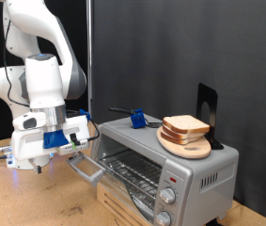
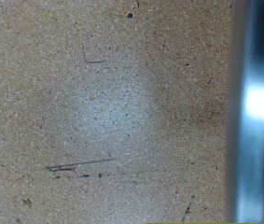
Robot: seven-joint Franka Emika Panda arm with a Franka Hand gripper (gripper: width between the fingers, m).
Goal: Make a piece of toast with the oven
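Note:
The silver toaster oven stands on the wooden table at the exterior view's right. Its drop door hangs open towards the left and the wire rack shows inside. A stack of toast slices lies on a round light-wood board on top of the oven. My gripper points down at the table just left of the door's handle, with nothing seen in it. The wrist view shows bare table and a metal bar at one edge; no fingers show there.
A blue-and-black tool lies on the oven top left of the toast. A black upright stand is at the oven's back right. Two knobs are on the oven front. A black curtain closes the back.

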